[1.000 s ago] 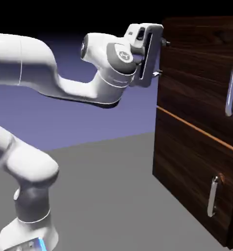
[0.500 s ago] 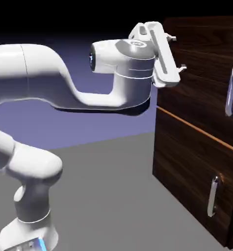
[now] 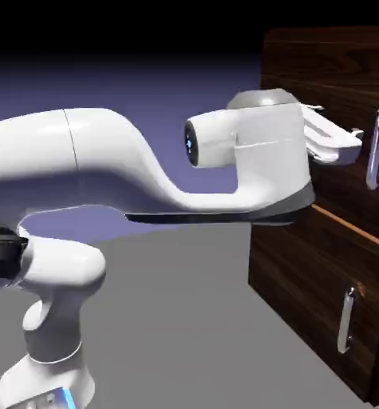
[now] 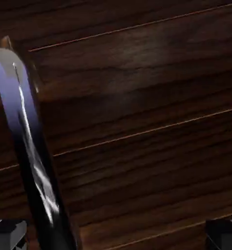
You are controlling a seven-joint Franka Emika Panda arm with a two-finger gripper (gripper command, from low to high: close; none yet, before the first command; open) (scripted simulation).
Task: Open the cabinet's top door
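Pincer [image 3: 336, 142]: released, jaws spread wide, empty, level before the cabinet [image 3: 304, 264]. Top door [image 3: 336, 80]: shut; its vertical silver bar handle [image 3: 376, 148] stood just right of the pincer, apart, long axis upright, outside the jaws.

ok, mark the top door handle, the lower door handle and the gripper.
top door handle [image 4: 32, 156], hand view, mid bar.
lower door handle [image 3: 346, 321], exterior view, mid bar.
gripper [image 3: 340, 137], exterior view, between fingertips.
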